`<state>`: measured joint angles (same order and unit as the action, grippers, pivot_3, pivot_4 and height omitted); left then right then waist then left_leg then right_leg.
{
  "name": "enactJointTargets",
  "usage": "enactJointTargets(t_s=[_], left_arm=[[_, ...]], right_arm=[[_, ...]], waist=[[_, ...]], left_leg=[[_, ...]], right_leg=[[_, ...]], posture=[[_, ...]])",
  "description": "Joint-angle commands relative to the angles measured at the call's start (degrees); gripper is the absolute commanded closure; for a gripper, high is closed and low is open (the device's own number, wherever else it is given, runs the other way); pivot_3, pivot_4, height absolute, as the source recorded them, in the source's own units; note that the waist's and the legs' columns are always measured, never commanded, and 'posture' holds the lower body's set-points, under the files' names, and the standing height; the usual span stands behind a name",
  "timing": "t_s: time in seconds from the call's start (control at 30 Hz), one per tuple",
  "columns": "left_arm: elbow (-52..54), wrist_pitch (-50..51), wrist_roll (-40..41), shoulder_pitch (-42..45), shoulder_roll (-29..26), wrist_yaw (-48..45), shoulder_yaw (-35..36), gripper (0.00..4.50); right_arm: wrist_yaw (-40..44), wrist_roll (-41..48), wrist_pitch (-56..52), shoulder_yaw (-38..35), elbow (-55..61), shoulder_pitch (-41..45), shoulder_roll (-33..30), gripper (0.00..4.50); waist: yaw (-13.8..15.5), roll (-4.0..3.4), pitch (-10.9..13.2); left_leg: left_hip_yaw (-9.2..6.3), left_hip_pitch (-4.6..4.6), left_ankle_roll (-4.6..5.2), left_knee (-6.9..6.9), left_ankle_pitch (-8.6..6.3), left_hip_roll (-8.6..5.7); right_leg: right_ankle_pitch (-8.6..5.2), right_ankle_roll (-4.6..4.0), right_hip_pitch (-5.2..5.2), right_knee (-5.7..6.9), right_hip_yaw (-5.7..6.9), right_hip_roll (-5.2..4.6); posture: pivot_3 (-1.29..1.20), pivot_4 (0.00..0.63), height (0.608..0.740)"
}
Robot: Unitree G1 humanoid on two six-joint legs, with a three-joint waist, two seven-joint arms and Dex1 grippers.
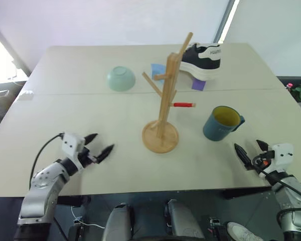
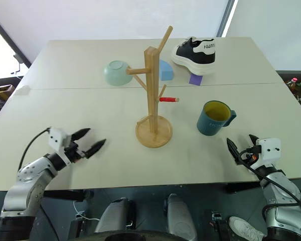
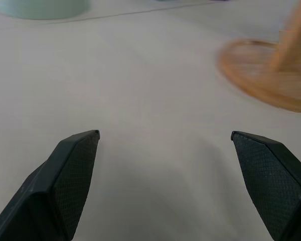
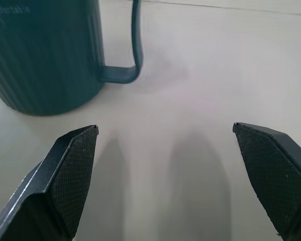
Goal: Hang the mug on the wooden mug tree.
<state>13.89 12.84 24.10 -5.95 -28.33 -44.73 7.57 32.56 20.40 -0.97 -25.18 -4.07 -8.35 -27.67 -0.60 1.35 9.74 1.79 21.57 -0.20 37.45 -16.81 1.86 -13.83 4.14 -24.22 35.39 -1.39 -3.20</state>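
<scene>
the wooden mug tree (image 2: 152,100) stands upright on its round base roughly mid tabletop (image 2: 90,108), and everything else is easiest to place off it. the mug (image 2: 214,118) sits upright on the tabletop to the robot's right of the tree, near it but not touching, mouth up with the yellow inside showing and its loop handle turned away from the tree. none of the pegs has anything hanging on it.

behind the tree, toward the far edge, there's a pale green bowl (image 2: 117,73) flipped upside down on the left side, and a black and white sneaker (image 2: 194,55) on the right. a light blue block (image 2: 165,70) sits just behind the post and a small purple block (image 2: 195,79) is beside the sneaker's sole. the little red thing (image 2: 168,99) just right of the post is one of the tree's own pegs, sticking out above the table.

the left claw (image 2: 88,141) hovers low over the tabletop, left of the tree's base and nearer the robot, fingers spread wide with nothing in them. the right claw (image 2: 241,146) is on the other side, just short of the mug and nearer the robot, also spread wide and empty; in the right wrist view the mug (image 4: 45,55) stands a bit ahead of its fingertips (image 4: 72,165), not touching.
</scene>
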Motion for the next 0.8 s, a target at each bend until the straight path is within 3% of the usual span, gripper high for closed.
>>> enactJointTargets(t_s=[0.03,0.3,0.8], left_arm=[[5.4,-0.5,3.3,0.6,-0.8,-4.4,-2.1,0.0],[10.4,2.6,6.0,1.7,-4.6,-12.1,-7.8,0.0],[10.7,2.4,5.2,3.3,-4.7,-11.2,-9.4,0.0]], right_arm=[[-1.3,-0.9,3.3,-0.6,0.8,0.9,0.2,0.04],[-1.4,-1.0,6.1,0.0,-3.2,5.8,0.0,0.04],[1.2,-0.7,6.8,1.7,-9.3,13.6,-1.2,0.04]], waist=[[0.0,-0.02,0.0],[-0.2,-0.09,0.0],[-0.2,-0.12,-0.1]], left_leg=[[0.01,0.0,0.0,-0.02,0.0,-0.01],[0.09,-0.04,0.02,-0.1,0.01,-0.01],[0.07,-0.08,0.02,-0.09,0.01,-0.01]], right_leg=[[0.0,0.0,0.0,-0.02,0.0,-0.01],[0.0,0.01,0.0,-0.09,0.0,0.32],[0.01,0.03,0.02,-0.04,-0.03,0.55]], posture=[[0.0,0.15,0.74],[0.0,0.15,0.74],[0.0,0.15,0.74]])
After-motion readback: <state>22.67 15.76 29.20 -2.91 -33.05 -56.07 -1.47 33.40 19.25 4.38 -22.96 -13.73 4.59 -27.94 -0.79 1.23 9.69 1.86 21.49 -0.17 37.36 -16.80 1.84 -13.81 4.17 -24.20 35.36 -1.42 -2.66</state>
